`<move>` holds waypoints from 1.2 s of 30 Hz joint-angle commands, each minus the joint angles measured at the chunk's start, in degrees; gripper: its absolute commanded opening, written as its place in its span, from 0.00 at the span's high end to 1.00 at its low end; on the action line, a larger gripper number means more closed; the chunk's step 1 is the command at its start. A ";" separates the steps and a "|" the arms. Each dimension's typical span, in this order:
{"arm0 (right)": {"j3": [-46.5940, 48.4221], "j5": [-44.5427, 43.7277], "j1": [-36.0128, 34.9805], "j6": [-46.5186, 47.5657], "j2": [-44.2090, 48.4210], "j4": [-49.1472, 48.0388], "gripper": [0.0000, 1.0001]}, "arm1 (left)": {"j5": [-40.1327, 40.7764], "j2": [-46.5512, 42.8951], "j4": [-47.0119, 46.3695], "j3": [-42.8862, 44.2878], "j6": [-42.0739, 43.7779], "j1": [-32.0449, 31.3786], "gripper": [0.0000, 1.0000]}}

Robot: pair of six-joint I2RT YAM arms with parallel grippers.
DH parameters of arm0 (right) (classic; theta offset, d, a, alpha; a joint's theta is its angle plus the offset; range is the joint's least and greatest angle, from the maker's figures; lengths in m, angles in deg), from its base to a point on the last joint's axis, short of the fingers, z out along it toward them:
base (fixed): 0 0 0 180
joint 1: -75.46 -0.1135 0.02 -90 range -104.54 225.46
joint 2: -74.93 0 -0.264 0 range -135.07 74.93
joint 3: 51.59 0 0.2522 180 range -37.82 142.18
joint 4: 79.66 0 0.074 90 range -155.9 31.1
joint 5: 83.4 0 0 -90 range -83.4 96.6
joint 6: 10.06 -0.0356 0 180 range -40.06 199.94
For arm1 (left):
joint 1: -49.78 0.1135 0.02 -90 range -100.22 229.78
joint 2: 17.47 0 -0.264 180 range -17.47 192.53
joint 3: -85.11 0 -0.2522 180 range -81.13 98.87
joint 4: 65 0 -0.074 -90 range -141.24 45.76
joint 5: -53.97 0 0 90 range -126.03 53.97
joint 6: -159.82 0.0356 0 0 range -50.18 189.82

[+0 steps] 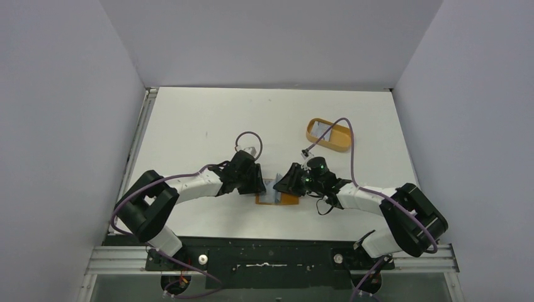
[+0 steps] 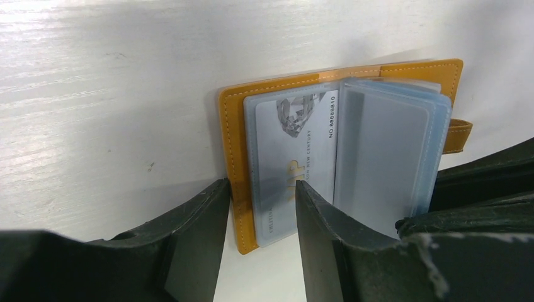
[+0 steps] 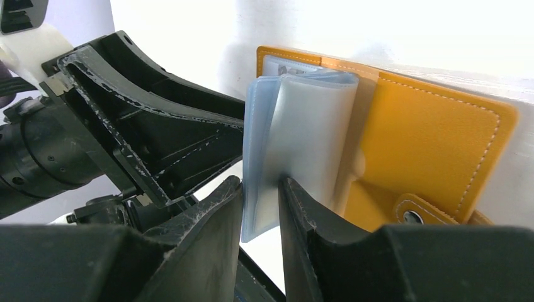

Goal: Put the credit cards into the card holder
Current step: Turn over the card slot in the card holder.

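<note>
The card holder (image 1: 286, 200), an orange-tan wallet, lies open on the table between my two grippers. In the left wrist view its grey-blue clear sleeves (image 2: 384, 151) stand up. A grey-white credit card (image 2: 302, 141) marked VIP sits in the left-hand sleeve. My left gripper (image 2: 261, 217) is part shut, its fingers astride the wallet's near left corner. My right gripper (image 3: 259, 211) is part open, with the sleeves between its fingers. The wallet's snap tab (image 3: 415, 215) shows at the right. Another pale card (image 1: 323, 129) lies in the tray.
An orange oval tray (image 1: 340, 141) stands at the back right of the white table (image 1: 201, 119). My left gripper's black fingers (image 3: 157, 126) sit close against the sleeves from the left. Grey walls close in both sides.
</note>
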 commanded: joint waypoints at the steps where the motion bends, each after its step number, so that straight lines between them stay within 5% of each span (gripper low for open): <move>1: 0.29 0.06 -0.15 -0.26 2.16 -4.13 0.72 | -1.08 2.81 4.14 -0.87 0.17 -0.40 0.59; 9: 1.87 -1.70 -0.11 1.65 2.06 0.90 0.58 | -1.25 2.55 4.41 -0.26 0.52 -0.43 0.59; 27: 7.66 -16.07 -1.71 10.60 3.25 27.08 0.64 | -0.25 1.82 6.67 1.75 1.86 -0.30 0.59; 36: 6.75 -18.26 -1.79 11.09 4.56 29.31 0.64 | 2.21 -3.88 10.93 1.65 2.17 0.40 0.56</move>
